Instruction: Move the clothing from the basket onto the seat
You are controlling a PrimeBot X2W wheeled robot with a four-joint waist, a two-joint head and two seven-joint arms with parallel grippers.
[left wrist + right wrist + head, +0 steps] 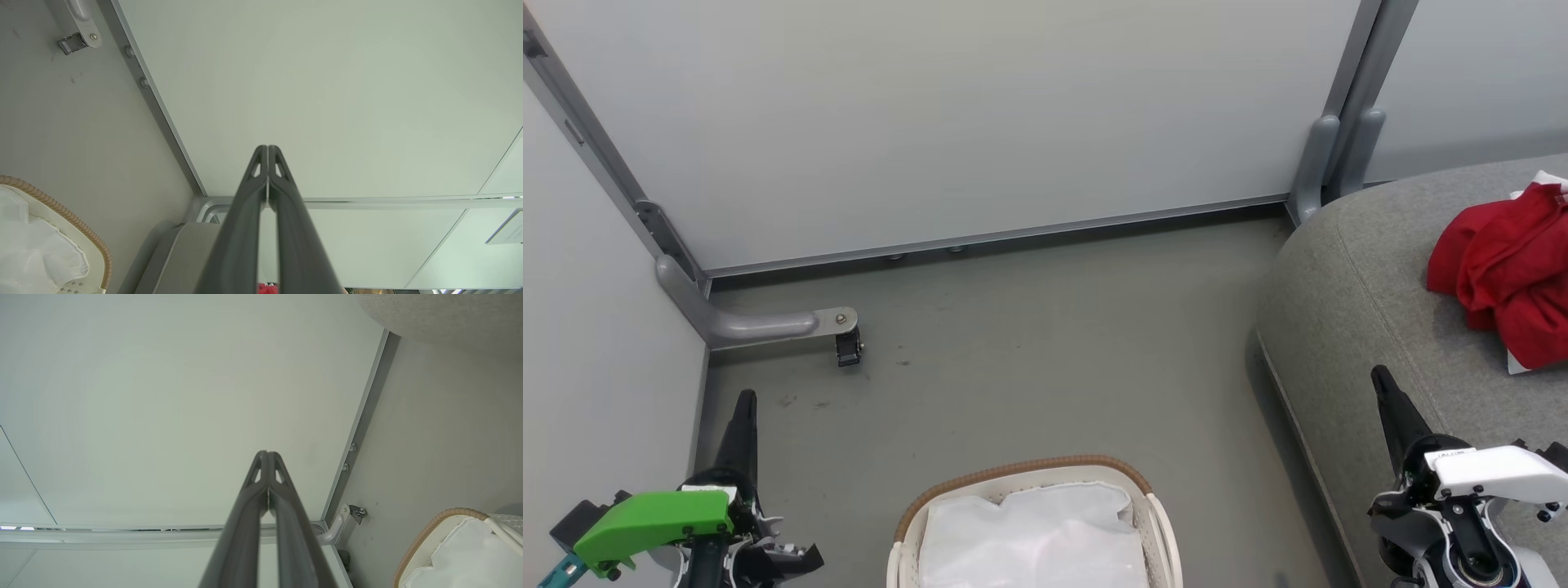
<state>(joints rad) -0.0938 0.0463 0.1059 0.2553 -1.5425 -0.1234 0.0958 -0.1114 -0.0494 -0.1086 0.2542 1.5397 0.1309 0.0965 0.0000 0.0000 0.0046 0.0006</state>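
A grey floor (1045, 351) with a few small dark marks meets a pale wall panel (947, 114) with a metal rail (1013, 233) along its bottom edge. At the left corner a grey metal foot (760, 324) lies on the floor, with a small black wheel (849, 349) at its end. A grey post (1364, 65) stands at the panel's right end.

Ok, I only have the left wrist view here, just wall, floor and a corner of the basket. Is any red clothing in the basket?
Observer: In the head view the basket shows its white liner and no red, though its near part is cut off.
Operator: Where is the clothing then?
Observer: The clothing lies in a red heap on the seat, at the right.
Operator: And the right gripper?
Observer: The right gripper is shut and holds nothing.
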